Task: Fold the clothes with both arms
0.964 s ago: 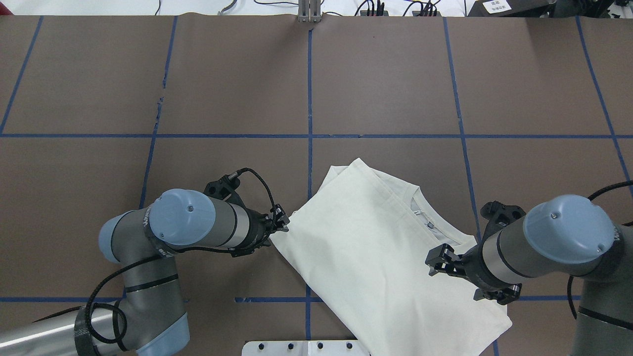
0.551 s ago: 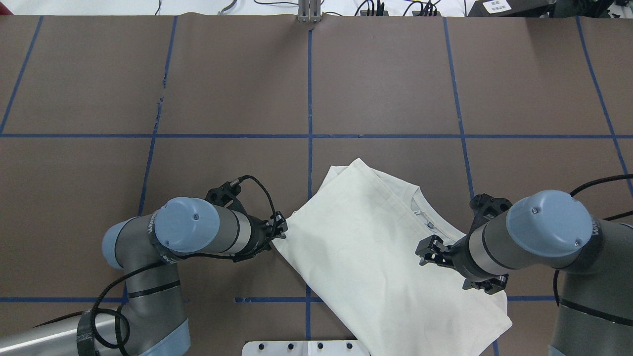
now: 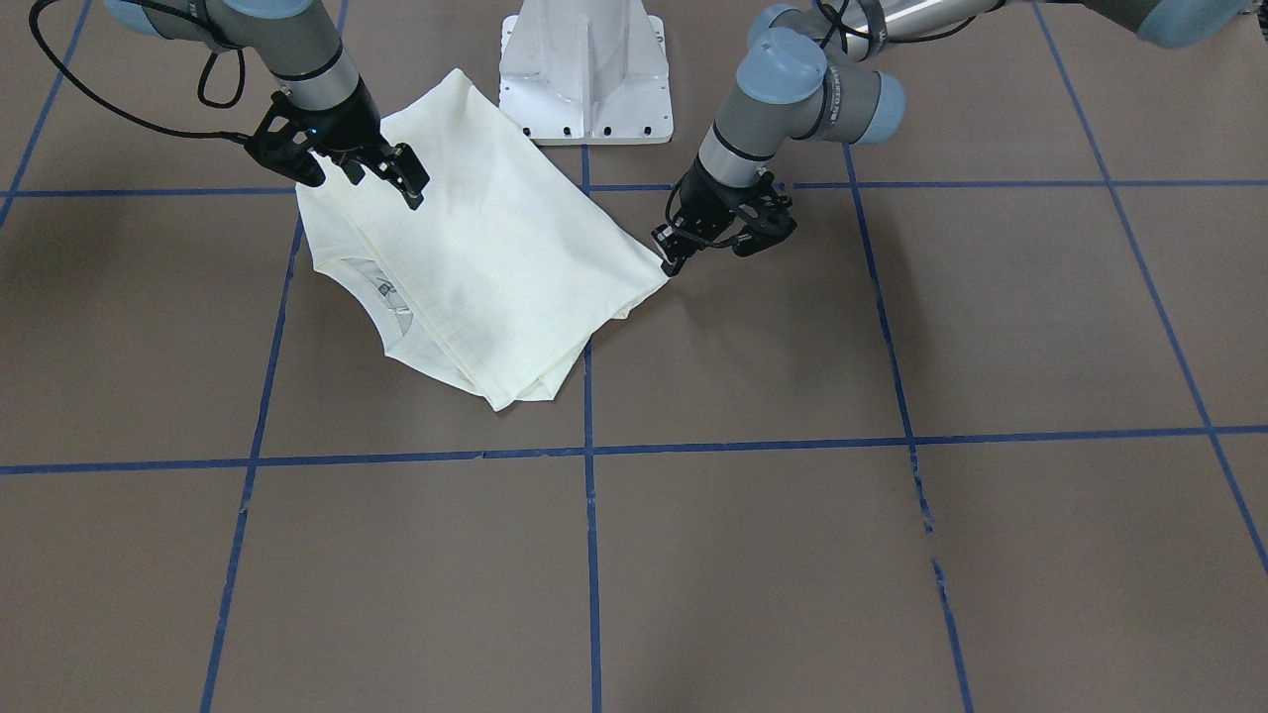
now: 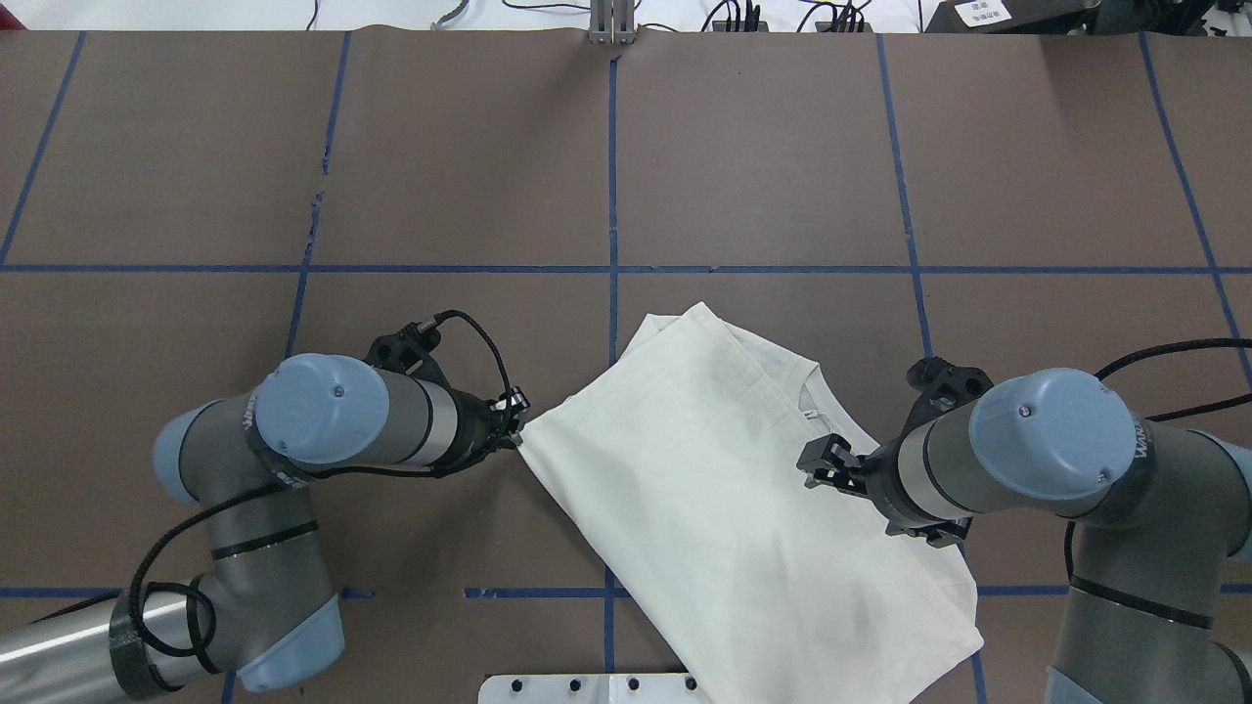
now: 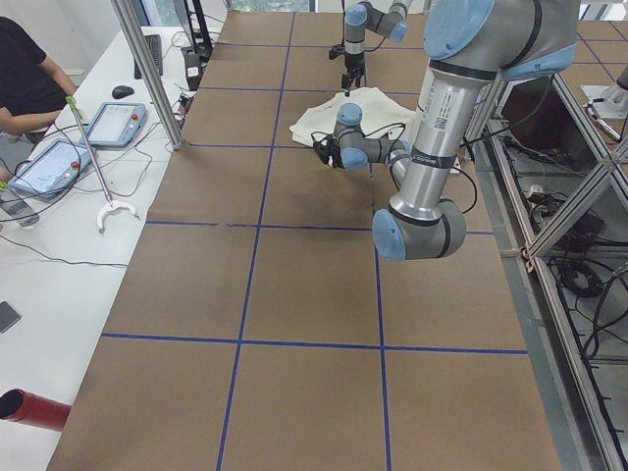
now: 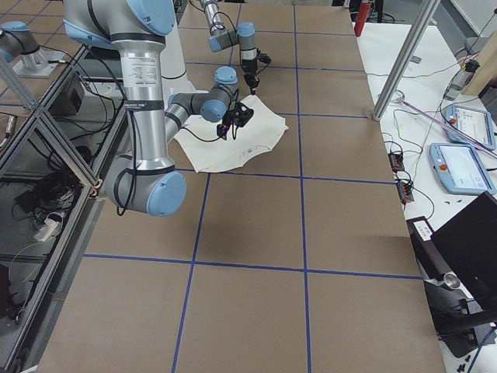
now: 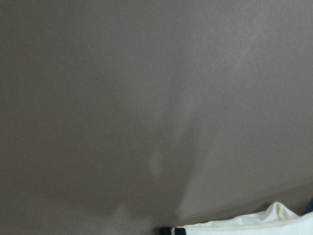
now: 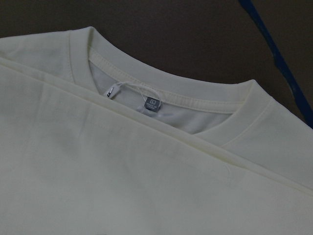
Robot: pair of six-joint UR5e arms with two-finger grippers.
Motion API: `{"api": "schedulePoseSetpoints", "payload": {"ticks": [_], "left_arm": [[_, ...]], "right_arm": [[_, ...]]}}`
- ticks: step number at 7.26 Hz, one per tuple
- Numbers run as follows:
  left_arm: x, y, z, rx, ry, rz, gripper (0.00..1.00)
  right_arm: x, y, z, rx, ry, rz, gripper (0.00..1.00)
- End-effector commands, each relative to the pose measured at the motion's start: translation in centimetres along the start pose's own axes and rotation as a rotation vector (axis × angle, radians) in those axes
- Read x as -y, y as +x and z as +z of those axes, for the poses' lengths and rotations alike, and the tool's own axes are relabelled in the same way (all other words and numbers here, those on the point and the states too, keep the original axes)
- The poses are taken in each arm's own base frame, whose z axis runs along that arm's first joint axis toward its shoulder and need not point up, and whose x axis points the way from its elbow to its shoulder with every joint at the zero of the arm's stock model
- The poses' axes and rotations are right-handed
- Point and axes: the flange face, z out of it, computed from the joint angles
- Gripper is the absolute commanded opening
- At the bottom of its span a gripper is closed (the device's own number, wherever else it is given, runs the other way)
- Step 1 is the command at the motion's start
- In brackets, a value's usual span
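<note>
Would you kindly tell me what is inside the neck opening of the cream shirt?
Inside the collar lie a small grey tag and a white label on pale inner fabric. A folded layer of the shirt covers the rest of the opening.

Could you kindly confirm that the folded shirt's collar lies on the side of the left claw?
Not quite: the collar of the folded shirt lies on the side of the right claw, as the overhead exterior view shows.
</note>
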Motion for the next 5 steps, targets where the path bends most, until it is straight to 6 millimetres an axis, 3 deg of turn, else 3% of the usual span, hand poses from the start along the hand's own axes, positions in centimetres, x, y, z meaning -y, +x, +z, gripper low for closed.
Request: {"api": "schedulePoseSetpoints", "payload": {"ticks": [1,2,3,4,5], "left_arm": [[7.0,4.6,-4.1,-0.069,0.095,0.015,0.00],[10.7,7.2,-3.2,-0.070,0.146,-0.004,0.00],[15.7,11.1,-1.6,-0.086,0.204,-0.033,0.00],[19.7,14.5,1.3,-0.115,0.231,-0.044,0.00],[21.1,15.7,3.1,-0.144,0.233,-0.044,0.00]], "right_arm": [[-0.3,-2.3,0.1,0.040,0.025,-0.007,1.00],[-0.6,-3.9,0.0,0.063,0.033,-0.011,1.00],[0.1,-4.2,0.9,0.060,0.083,-0.004,1.00],[0.4,-4.5,0.9,0.074,0.116,-0.004,1.00],[0.1,-4.6,1.2,0.071,0.114,-0.008,1.00]]}}
